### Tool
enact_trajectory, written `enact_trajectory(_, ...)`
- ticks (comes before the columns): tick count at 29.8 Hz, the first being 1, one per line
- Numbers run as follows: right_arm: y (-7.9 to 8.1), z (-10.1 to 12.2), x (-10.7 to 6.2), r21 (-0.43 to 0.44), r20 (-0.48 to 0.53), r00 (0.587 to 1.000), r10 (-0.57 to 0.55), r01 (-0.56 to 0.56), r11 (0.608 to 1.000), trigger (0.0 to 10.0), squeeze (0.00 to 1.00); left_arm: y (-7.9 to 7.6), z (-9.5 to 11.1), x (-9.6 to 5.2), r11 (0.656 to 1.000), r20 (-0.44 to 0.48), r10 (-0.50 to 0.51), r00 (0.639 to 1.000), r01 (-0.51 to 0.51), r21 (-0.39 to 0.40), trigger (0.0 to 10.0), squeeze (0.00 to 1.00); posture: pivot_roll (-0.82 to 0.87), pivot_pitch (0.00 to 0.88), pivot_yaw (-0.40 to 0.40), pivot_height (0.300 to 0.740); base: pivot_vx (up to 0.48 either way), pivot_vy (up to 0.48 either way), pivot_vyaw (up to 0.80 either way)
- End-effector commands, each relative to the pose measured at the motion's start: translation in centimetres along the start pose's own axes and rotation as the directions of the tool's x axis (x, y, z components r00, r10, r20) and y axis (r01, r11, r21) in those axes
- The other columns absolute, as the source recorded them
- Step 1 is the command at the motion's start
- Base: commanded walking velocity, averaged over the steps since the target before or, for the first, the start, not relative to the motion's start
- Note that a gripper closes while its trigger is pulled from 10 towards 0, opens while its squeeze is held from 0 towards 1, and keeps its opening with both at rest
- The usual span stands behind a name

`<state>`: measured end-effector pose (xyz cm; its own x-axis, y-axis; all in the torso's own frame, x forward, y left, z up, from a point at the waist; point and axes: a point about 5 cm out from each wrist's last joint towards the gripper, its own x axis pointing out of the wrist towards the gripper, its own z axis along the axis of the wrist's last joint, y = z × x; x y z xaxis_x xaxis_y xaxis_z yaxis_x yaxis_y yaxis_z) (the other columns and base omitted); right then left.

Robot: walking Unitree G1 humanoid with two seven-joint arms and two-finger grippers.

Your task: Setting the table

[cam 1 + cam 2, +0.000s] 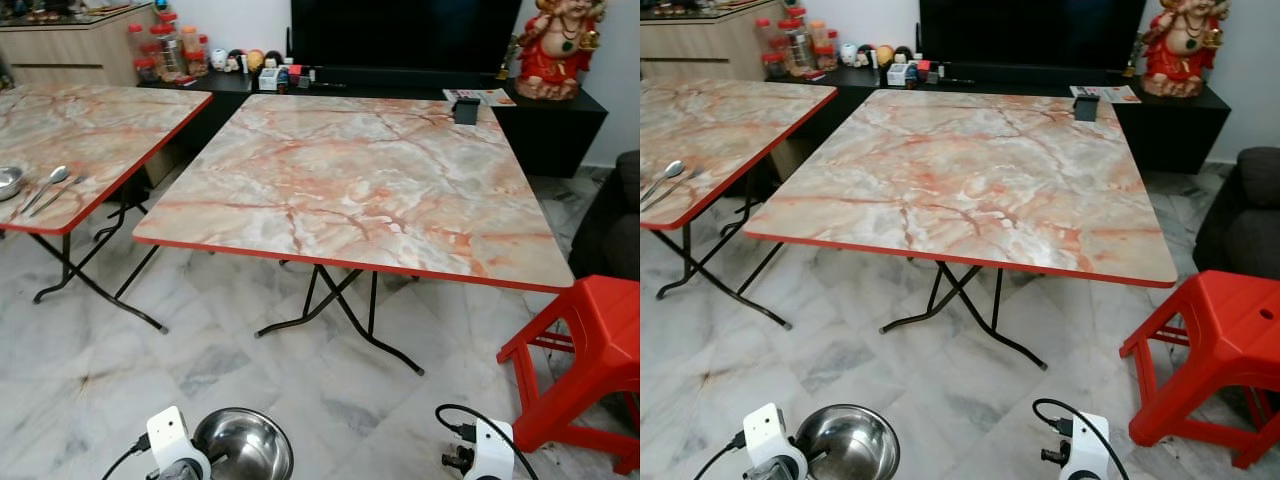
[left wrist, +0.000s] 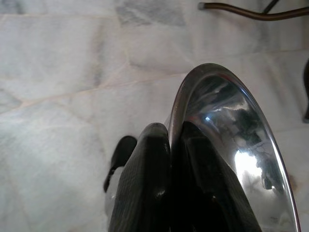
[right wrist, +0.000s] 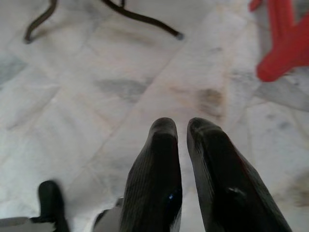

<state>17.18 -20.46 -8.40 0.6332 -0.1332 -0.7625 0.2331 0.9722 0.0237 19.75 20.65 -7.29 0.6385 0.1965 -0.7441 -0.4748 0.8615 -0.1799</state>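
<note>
A shiny steel bowl (image 1: 243, 443) hangs low over the floor in front of me, held by its rim. In the left wrist view my left gripper (image 2: 175, 133) is shut on the bowl's rim (image 2: 227, 82), one finger inside and one outside. My right gripper (image 3: 181, 126) hangs over the marble floor with its fingers nearly together and nothing between them. The marble-patterned table (image 1: 360, 180) with a red edge stands just ahead, bare except for a small dark holder (image 1: 466, 110) at its far side.
A second marble table (image 1: 90, 130) at the left carries a steel bowl (image 1: 8, 181) and a spoon and a fork. A red plastic stool (image 1: 590, 350) stands at the right. Behind are a black TV cabinet (image 1: 545, 125) and a red figurine (image 1: 555, 45).
</note>
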Motion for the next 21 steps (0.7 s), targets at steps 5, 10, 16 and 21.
enact_trajectory(5, 0.52, -0.06, 0.02, 0.004, 0.000, 1.000, 0.010, -0.010, 1.000, 10.0, 0.00, 0.10, 0.33, 0.06, 0.999, 0.007, -0.003, 1.000, 0.003, 0.032, 10.0, 0.00, -0.04, 0.000, -0.018, 0.740, 0.207, 0.000, 0.00)
enact_trajectory(10, 0.62, 0.19, 0.11, 0.015, 0.002, 1.000, 0.011, -0.011, 1.000, 10.0, 0.00, 0.03, 0.39, 0.07, 0.999, 0.008, -0.008, 1.000, 0.008, 0.032, 10.0, 0.00, -0.04, 0.000, -0.014, 0.740, 0.291, 0.000, 0.00)
enact_trajectory(16, 0.80, 0.46, 0.18, 0.003, 0.010, 1.000, 0.015, -0.015, 1.000, 10.0, 0.00, 0.03, 0.55, 0.11, 0.999, 0.009, -0.011, 1.000, 0.011, 0.040, 10.0, 0.00, -0.05, 0.000, -0.010, 0.740, 0.299, 0.000, 0.00)
enact_trajectory(21, 0.95, 0.47, 0.18, 0.003, 0.014, 1.000, 0.018, -0.018, 1.000, 10.0, 0.00, 0.04, 0.76, 0.15, 0.999, 0.012, -0.013, 1.000, 0.013, 0.043, 10.0, 0.00, -0.05, 0.000, -0.009, 0.740, 0.302, 0.000, 0.00)
